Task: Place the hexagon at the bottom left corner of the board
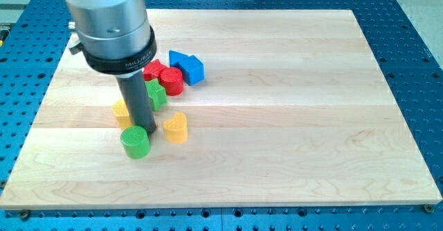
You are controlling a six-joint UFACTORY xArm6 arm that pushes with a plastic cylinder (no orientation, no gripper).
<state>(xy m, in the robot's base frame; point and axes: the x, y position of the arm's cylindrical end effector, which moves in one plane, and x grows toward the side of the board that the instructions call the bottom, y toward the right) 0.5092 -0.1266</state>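
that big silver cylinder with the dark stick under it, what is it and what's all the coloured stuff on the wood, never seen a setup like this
The silver cylinder is the end of a robot arm. It has no grasping tool, only a dark rod. My tip slides over the wooden board and pushes blocks; it holds nothing. There is only one picture; where its camera is mounted is not on record.

All the blocks sit towards the view's left. The tip is right behind a green cylinder, and whether they touch cannot be told. A yellow block lies to the tip's right, another yellow block to its left, partly hidden, and a second green block is behind the rod. Further up are a red star-like block, a red cylinder and two blue blocks.
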